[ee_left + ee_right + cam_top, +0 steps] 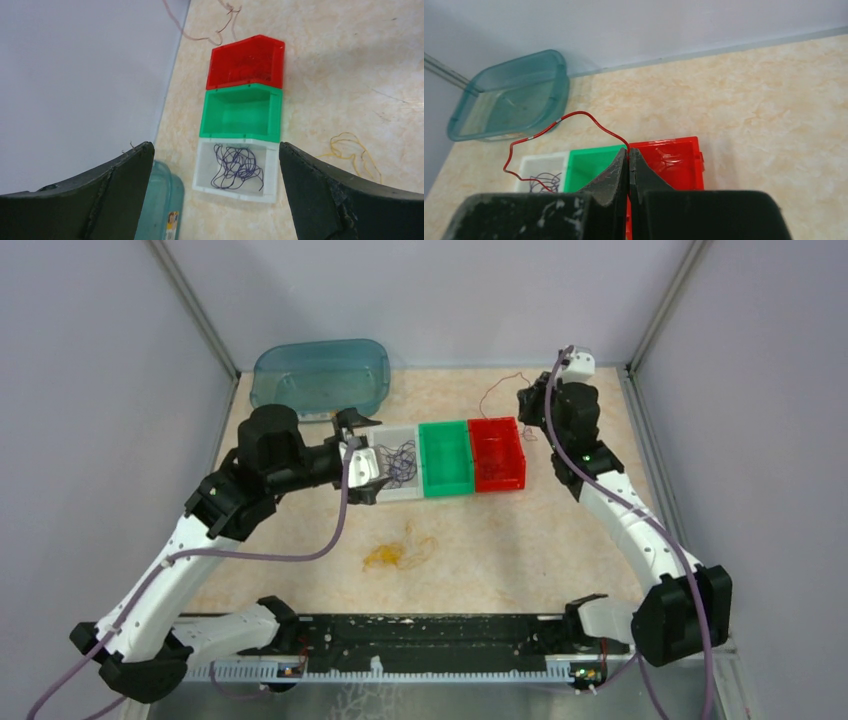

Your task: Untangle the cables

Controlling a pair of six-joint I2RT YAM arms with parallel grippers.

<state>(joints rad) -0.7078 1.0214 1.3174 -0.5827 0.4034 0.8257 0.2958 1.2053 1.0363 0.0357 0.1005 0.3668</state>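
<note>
A purple cable lies curled in the white bin. My left gripper hovers above that bin, jaws wide open and holding nothing; from above it sits at the bin's left end. My right gripper is shut on a red cable that loops away to the left in the air. From above, this gripper is behind the red bin, with the red cable trailing to the left. A yellow cable lies in a loose clump on the table.
The white bin, the green bin and the red bin stand in a row. A teal plastic container sits at the back left. Grey walls close in the table on three sides.
</note>
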